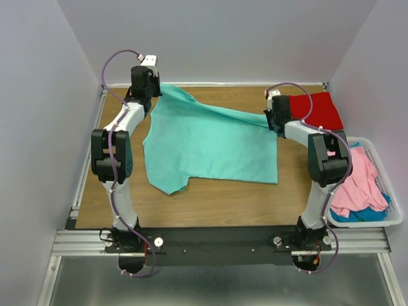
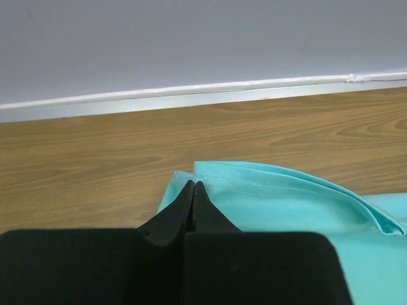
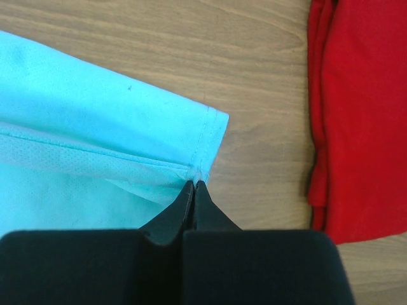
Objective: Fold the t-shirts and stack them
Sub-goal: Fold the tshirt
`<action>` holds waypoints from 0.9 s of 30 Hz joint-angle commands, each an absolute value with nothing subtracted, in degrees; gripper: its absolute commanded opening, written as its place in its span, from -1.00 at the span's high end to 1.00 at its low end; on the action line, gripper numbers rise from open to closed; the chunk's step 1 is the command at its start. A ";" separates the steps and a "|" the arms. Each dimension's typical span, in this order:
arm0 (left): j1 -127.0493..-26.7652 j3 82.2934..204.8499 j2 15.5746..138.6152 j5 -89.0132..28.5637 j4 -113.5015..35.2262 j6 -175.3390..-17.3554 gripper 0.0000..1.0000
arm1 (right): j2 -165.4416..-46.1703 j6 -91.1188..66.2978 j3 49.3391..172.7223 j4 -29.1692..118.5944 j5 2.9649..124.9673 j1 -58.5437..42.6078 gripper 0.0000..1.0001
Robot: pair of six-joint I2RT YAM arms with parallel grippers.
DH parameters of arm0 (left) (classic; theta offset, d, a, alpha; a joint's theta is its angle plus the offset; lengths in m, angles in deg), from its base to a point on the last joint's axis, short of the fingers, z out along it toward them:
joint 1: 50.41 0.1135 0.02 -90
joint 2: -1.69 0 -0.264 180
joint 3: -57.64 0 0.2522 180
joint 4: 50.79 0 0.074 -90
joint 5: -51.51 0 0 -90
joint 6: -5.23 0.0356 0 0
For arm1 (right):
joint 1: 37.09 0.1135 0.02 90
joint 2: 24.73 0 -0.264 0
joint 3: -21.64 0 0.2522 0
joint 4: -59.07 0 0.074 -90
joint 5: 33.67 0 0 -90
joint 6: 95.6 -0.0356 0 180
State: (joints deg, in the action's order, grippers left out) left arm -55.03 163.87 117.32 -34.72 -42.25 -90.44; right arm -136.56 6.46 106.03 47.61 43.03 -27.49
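An aqua-teal t-shirt (image 1: 210, 143) lies spread over the middle of the wooden table, its far edge lifted into a taut band between both arms. My left gripper (image 1: 155, 89) is shut on the shirt's far left corner (image 2: 210, 175). My right gripper (image 1: 273, 122) is shut on the hem at the shirt's right edge (image 3: 202, 166). In each wrist view the jaws meet at the tips with cloth pinched there. A folded bright red t-shirt (image 1: 317, 109) lies flat at the far right, also seen beside the right gripper (image 3: 359, 121).
A white plastic basket (image 1: 393, 217) at the right edge holds a pink shirt (image 1: 357, 182) over a blue-teal one (image 1: 363, 215). A white rail (image 2: 191, 95) and grey wall close the table's far side. Bare wood (image 1: 210, 204) shows in front of the shirt.
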 commanded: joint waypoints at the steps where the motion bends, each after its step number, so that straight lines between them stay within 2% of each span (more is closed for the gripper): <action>1: -54.98 164.92 118.23 -33.30 -44.50 -90.92 1.00 | -138.37 6.53 108.52 50.40 40.95 -27.87 0.99; 12: -54.89 160.09 116.13 -34.35 -44.07 -91.53 1.00 | -136.17 6.44 107.12 50.49 39.01 -27.95 0.99; 27: -54.36 149.63 106.37 -40.51 -40.38 -93.73 1.00 | -131.07 3.81 101.23 50.49 36.55 -27.95 0.99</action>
